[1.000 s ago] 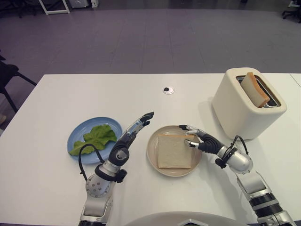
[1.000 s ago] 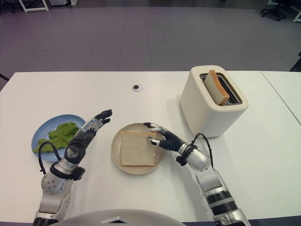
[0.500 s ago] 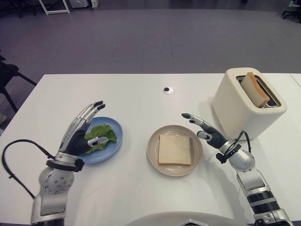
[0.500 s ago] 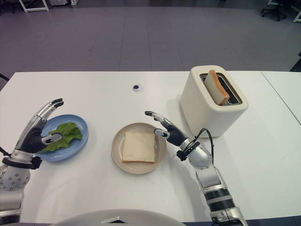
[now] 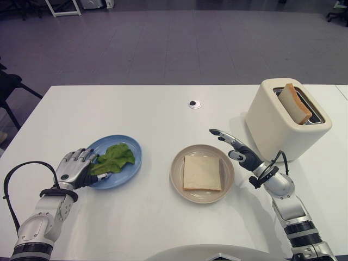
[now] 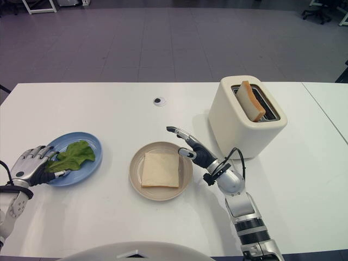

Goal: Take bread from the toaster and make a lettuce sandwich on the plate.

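bare tabletop [image 5: 156,175] lies between the blue plate [image 5: 136,155] and the beige plate [image 5: 175,174]; the toaster [image 5: 274,128] stands close on the right hand's [image 5: 239,151] outer side, blocking that way.

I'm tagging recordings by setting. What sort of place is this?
Probably a lab or office space, not a home kitchen: a plain white table, open grey floor behind it, wheeled chair bases at the far edge.

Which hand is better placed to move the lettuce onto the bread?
Left. The left hand is at the blue plate, next to the lettuce; the right hand is beyond the beige plate, beside the toaster.
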